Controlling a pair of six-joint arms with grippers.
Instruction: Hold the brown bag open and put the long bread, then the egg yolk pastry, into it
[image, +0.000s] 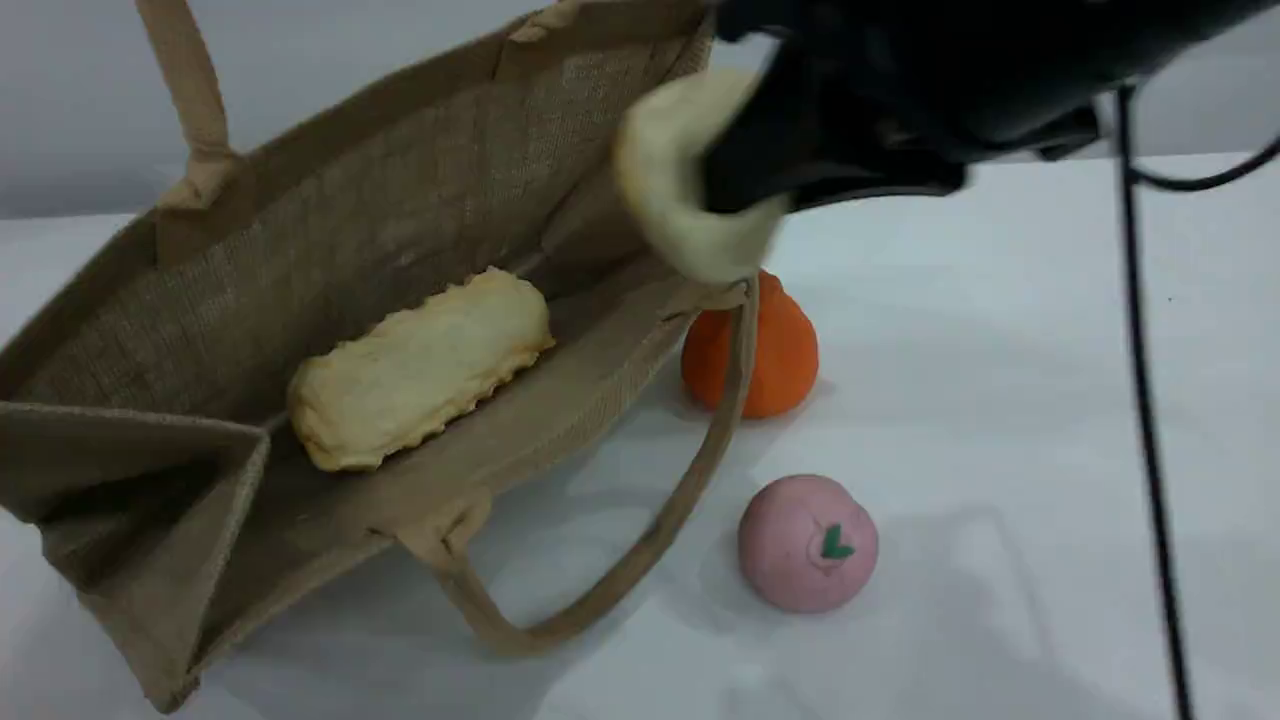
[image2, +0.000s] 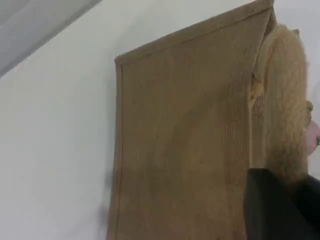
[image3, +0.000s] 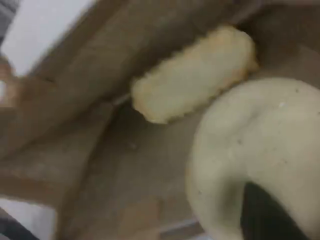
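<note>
R gripper (image: 735, 185), clamped on egg yolk pastry (image: 665, 180) over rim of brown bag (image: 330, 220) (L gripper (image2: 280, 210) pinched shut, prob. holding it open), could drop pastry outside if it lets go early.

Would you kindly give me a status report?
Left end effector shut, holding brown bag by handle. Right end effector shut on egg yolk pastry, over bag mouth. Long bread inside. Nothing blocking.

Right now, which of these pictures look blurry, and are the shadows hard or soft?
Scene view: the right claw and the egg yolk pastry it holds are motion-smeared; the long bread inside the brown bag is crisp, shadows soft. Right wrist view: pastry close and out of focus. Left wrist view: bag weave sharp, near handle and gripper fingers blurred.
</note>
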